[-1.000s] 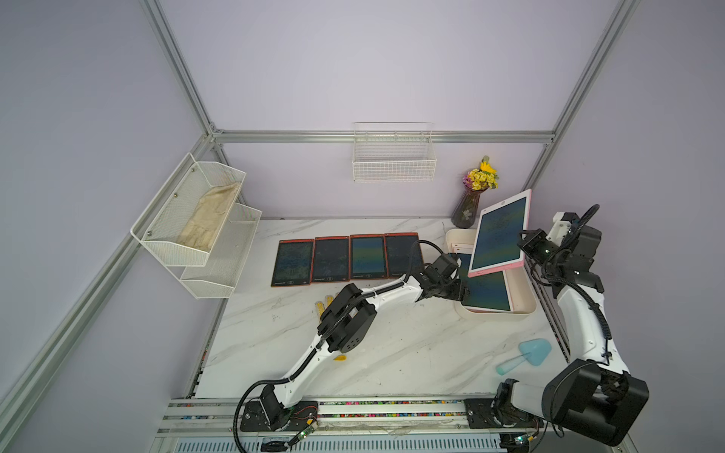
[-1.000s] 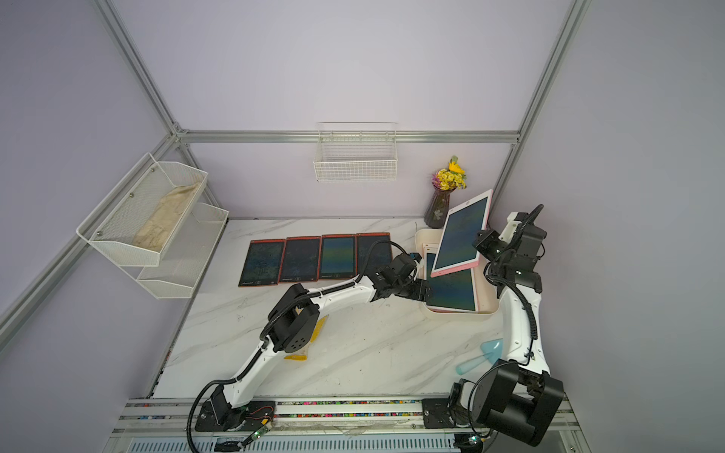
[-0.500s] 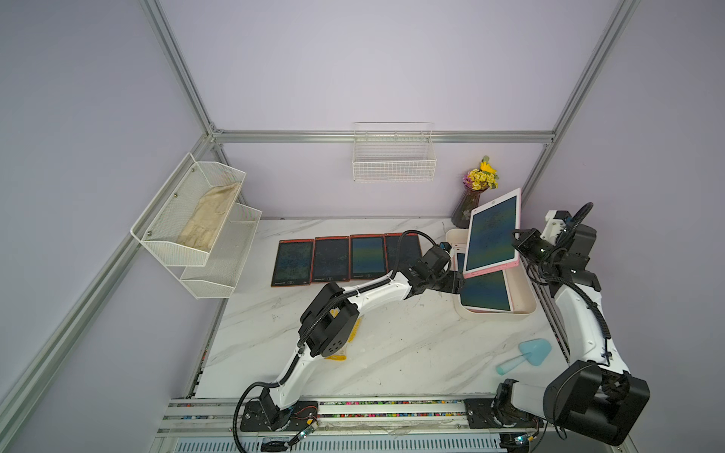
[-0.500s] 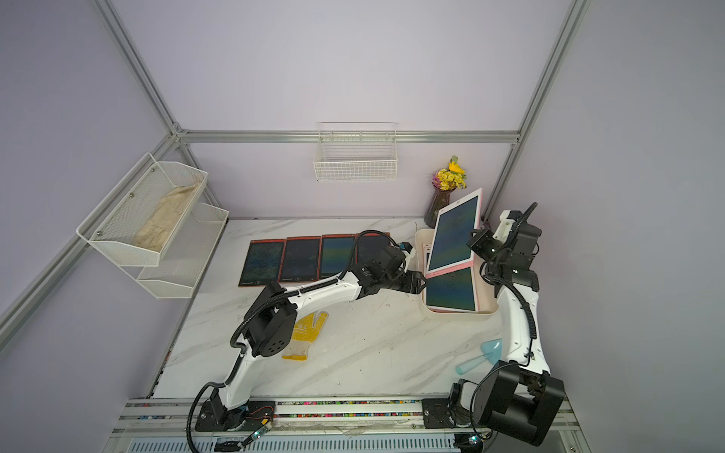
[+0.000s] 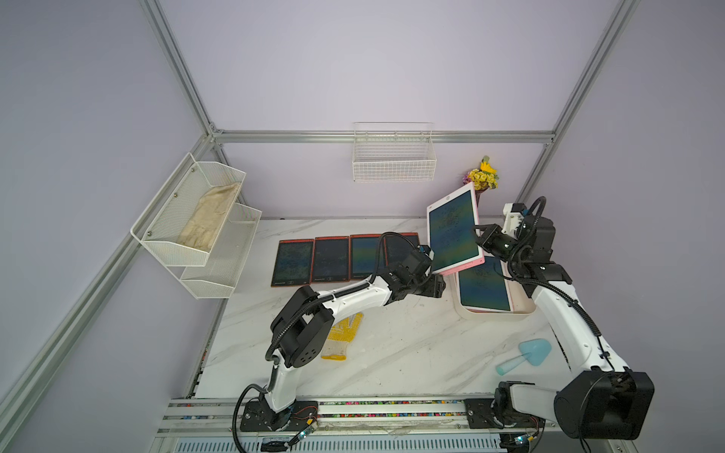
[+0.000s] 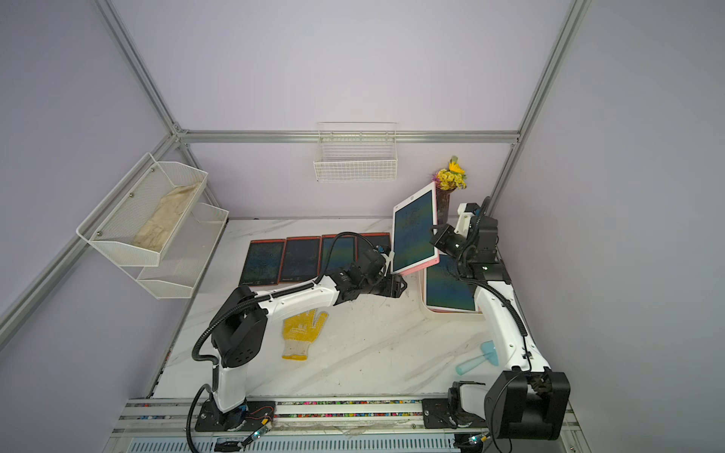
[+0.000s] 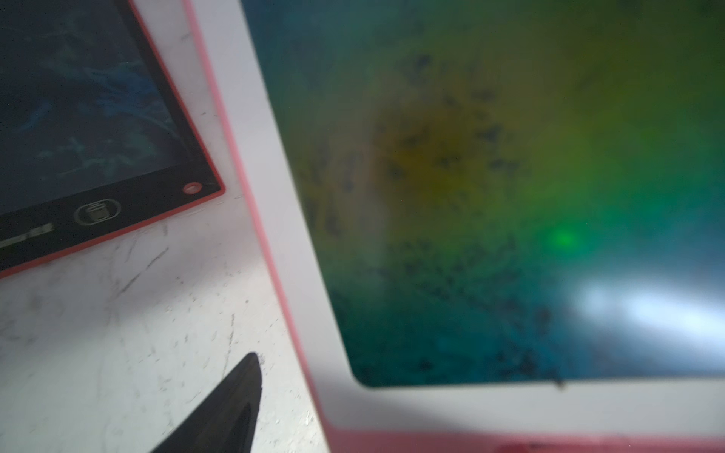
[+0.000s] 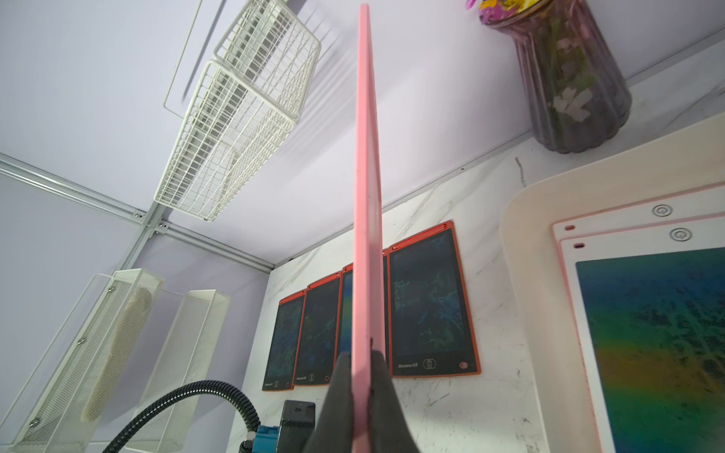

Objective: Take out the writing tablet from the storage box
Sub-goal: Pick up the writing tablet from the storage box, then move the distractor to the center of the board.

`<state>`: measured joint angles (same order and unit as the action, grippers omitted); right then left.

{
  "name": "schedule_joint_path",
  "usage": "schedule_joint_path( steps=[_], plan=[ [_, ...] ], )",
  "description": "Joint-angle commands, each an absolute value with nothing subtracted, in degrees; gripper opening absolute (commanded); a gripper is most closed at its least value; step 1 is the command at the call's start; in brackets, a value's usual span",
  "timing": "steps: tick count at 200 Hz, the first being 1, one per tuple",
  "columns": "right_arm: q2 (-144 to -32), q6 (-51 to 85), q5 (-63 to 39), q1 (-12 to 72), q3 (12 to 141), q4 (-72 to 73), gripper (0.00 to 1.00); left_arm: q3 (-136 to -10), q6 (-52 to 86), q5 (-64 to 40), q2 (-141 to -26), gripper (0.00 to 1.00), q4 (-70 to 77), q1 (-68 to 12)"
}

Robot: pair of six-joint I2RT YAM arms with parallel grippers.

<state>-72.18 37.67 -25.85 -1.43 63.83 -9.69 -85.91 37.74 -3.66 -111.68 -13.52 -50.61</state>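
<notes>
Shifted toward the left arm since the earlier frame, the writing tablet point(image 5: 451, 231) hangs tilted above the storage box point(image 5: 496, 317) rim, pinched by the right end effector point(image 5: 479, 236), while the spread left end effector point(image 5: 441, 285) beneath draws back.

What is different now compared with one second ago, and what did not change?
The pink-framed writing tablet, clamped in the right end effector, moved sideways from above the cream plastic storage box toward the four red-framed tablets. The open left end effector pulled back slightly, its elbow swinging outward. Unchanged: the grip, the tablets left in the box, the red row.
</notes>
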Motion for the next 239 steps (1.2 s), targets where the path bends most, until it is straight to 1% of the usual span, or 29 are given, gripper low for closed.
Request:
schedule_joint_path(
  steps=[1, 32, 55, 85, 99, 110, 143, 185, 214, 239],
  plan=[
    [-70.3, 40.2, -23.7, 2.5, 62.3, -5.1, 0.0, -78.7, 37.8, -0.1, -105.4, 0.72, -12.4, -50.0],
    [-69.8, 41.5, -20.1, 8.6, 60.1, -4.7, 0.0, -67.1, 40.2, 3.5, -97.4, 0.72, -13.1, -49.1],
    [-69.4, 42.2, -16.6, 12.6, 58.5, -5.0, 0.0, -61.1, 41.8, 6.1, -91.6, 0.72, -15.4, -48.3],
    [-68.9, 44.2, -15.4, 16.8, 55.3, -2.2, 0.0, -54.1, 45.0, 11.9, -84.3, 0.73, -19.8, -47.9],
    [-69.1, 44.5, -14.6, 18.5, 54.9, -1.6, 0.0, -50.4, 46.2, 13.1, -81.5, 0.73, -20.0, -47.2],
    [-69.5, 44.6, -14.2, 19.4, 55.2, -1.6, 0.0, -47.8, 46.9, 13.8, -77.3, 0.73, -20.2, -46.5],
    [-69.6, 44.9, -13.0, 21.8, 55.8, -1.8, 0.0, -41.7, 47.7, 15.2, -70.8, 0.73, -20.6, -44.3],
    [-71.2, 45.4, -12.4, 25.1, 57.6, -2.5, 0.0, -38.0, 47.5, 13.4, -68.7, 0.73, -20.1, -43.1],
    [-72.5, 45.3, -12.5, 26.7, 57.7, -2.0, 0.0, -37.3, 47.8, 9.2, -70.0, 0.73, -18.6, -43.0],
    [-72.0, 45.3, -12.4, 27.2, 57.3, -1.2, 0.0, -36.2, 49.1, 8.9, -71.8, 0.73, -18.8, -42.9]
  ],
)
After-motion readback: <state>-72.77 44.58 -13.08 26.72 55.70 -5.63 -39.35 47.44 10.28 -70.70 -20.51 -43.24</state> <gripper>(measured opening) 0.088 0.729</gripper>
